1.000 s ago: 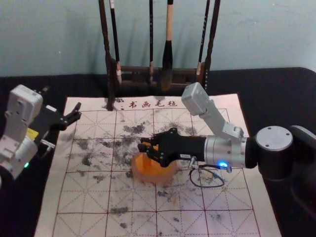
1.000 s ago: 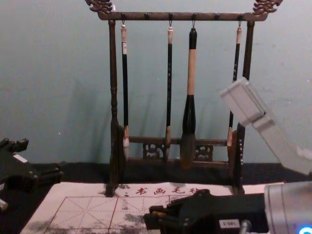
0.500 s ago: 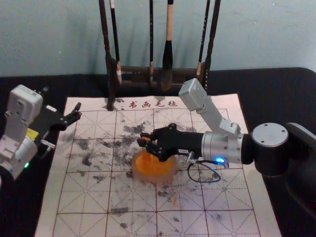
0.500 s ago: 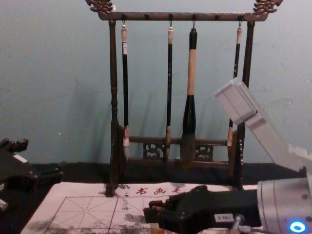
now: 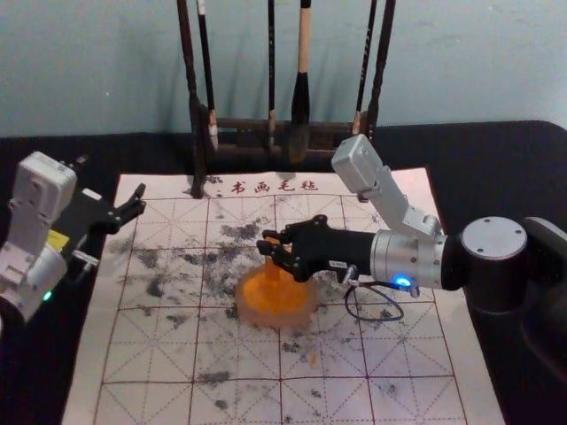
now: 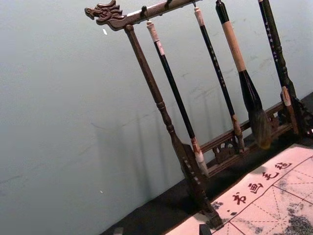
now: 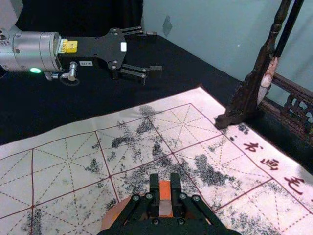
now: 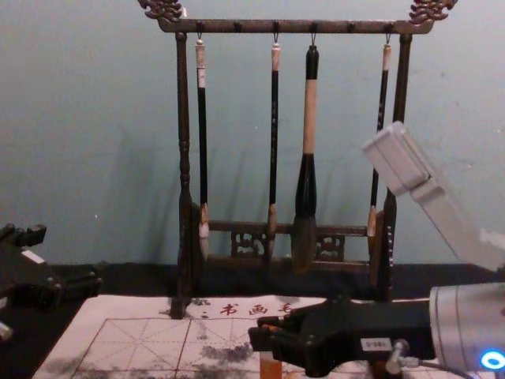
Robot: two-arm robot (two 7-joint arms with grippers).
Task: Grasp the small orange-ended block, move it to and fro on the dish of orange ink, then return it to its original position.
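Rising beyond the right fingertips is the plain pale blue-green wall. The black cloth-covered table lies beneath the fingers, with the white gridded, ink-smudged felt sheet on it. Past the fingertips, the dark carved wooden rack holds hanging brushes. The left gripper is parked off to the left, fingers spread wide and holding nothing. The right gripper has its fingers pinched narrow on the block. Just below them sits the round translucent dish of orange ink. The small orange-ended upright block hangs below the fingers, over the dish; contact with the ink I cannot tell. I judge inking is in hand; next, short level strokes within the rim, then return.
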